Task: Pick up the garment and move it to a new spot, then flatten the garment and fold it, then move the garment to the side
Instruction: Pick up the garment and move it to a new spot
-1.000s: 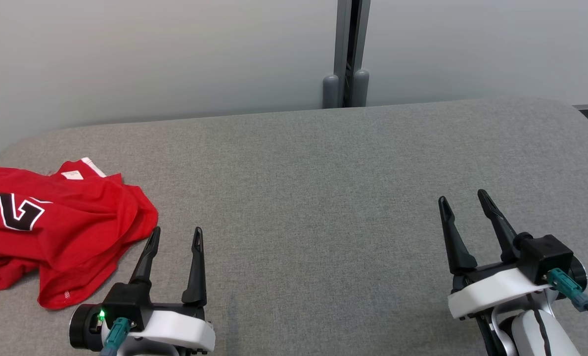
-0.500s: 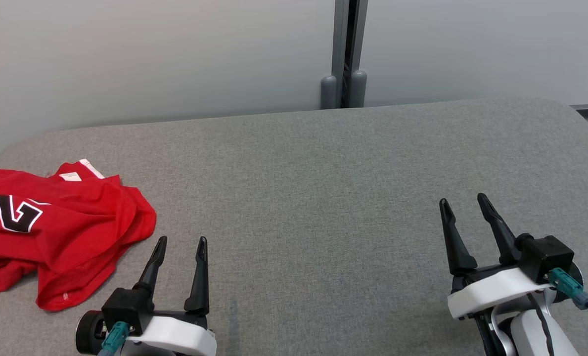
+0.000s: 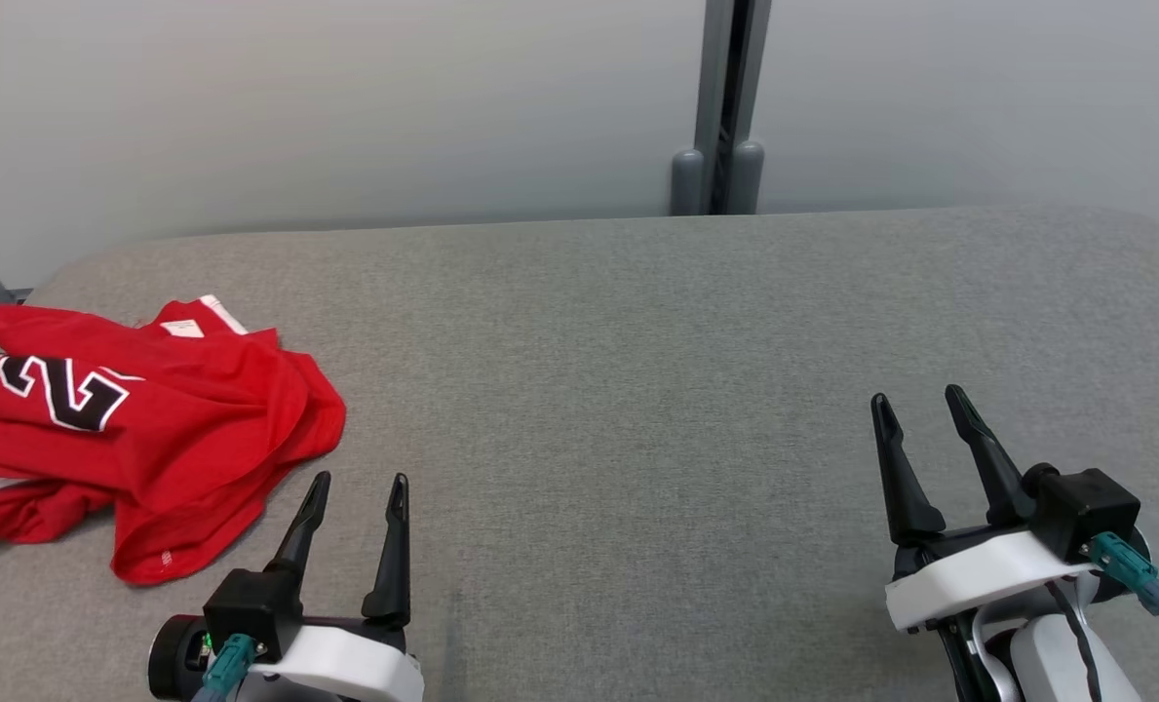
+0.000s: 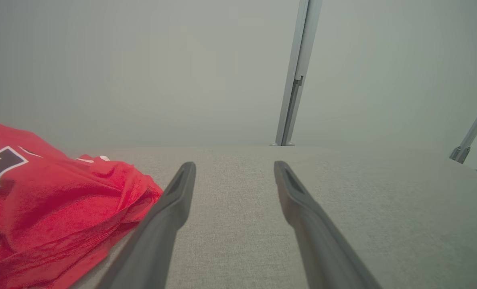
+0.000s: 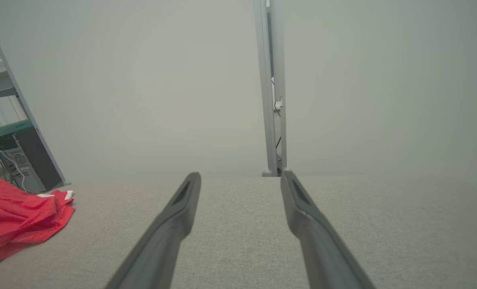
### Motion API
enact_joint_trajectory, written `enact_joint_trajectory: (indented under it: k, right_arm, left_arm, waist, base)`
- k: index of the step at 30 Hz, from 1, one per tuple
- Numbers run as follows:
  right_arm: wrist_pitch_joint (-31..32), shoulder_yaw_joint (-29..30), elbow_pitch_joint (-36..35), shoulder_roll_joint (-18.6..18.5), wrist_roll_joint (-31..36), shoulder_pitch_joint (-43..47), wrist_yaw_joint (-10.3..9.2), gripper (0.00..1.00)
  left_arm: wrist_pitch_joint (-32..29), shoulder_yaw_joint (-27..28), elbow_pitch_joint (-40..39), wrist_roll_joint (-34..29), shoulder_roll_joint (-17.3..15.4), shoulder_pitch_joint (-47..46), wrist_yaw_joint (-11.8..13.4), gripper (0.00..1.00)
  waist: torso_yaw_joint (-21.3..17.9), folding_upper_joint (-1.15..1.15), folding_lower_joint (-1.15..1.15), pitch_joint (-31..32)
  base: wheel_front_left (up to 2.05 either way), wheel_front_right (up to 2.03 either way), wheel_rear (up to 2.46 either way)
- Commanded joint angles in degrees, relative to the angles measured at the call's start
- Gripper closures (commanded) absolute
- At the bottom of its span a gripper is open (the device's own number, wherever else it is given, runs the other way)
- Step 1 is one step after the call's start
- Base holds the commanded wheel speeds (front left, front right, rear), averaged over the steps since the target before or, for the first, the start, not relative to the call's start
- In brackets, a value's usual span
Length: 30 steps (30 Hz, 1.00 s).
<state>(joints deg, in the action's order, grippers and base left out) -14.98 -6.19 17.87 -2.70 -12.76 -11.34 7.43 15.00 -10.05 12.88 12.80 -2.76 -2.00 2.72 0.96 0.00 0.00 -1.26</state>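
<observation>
Garment (image 3: 150,429), a red jersey of soft knit with a black, white-edged numeral, lies crumpled in loose folds at the far left of the grey woven tabletop (image 3: 637,322). Just right of its hem, the left gripper (image 3: 360,479) has its two tapered dark fingers spread, holding nothing. Well apart, at the right, the right gripper (image 3: 918,395) is likewise spread and empty.

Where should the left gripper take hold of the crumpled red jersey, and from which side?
Probably the bunched right edge of the red jersey, nearest the open left gripper. Come in low from the right across the grey padded surface: the cloth there piles in raised folds that look easy to pinch.
</observation>
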Motion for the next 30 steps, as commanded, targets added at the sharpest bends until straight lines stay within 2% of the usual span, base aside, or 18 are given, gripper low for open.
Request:
enact_joint_trajectory:
  k: [1, 10, 21, 27, 30]
  right_arm:
    - [-0.33, 0.0, -0.4, -0.33, -0.71, 0.28, 0.1, 0.0]
    - [-0.34, -1.6, -1.21, -0.34, -1.2, 1.2, 0.1, 0.0]
    - [-0.33, -4.4, -1.31, -0.34, -2.13, 2.0, 0.1, 0.0]
    - [-0.33, -6.0, -1.08, -0.34, -3.14, 2.76, 0.1, 0.0]
    - [-0.34, -8.16, -0.85, -0.34, -3.59, 1.6, 0.1, 0.0]
  left_arm:
    - [0.27, 0.57, 0.35, -0.12, -0.26, -0.27, -0.2, 0.0]
    - [0.26, 2.32, 1.27, -0.67, -0.24, -0.1, -0.91, 0.0]
    - [0.26, 3.57, 0.8, -0.8, -0.24, 1.36, -0.12, 0.0]
    - [0.26, 3.99, 0.49, -1.59, -0.24, 2.08, 0.09, 0.0]
    - [0.25, 5.28, -0.33, -1.56, -0.22, 2.59, 0.5, 0.0]
  waist:
    - [1.53, 0.0, 0.0, -0.19]
    - [10.88, 0.0, 0.0, -0.74]
    - [21.86, 0.0, 0.0, 1.12]
    - [26.55, 0.0, 0.0, 2.65]
    - [27.57, 0.0, 0.0, 2.25]
  base:
    - [0.0, 0.0, 0.0]
    - [0.0, 0.0, 0.0]
    - [0.0, 0.0, 0.0]
    - [0.0, 0.0, 0.0]
    - [0.0, 0.0, 0.0]
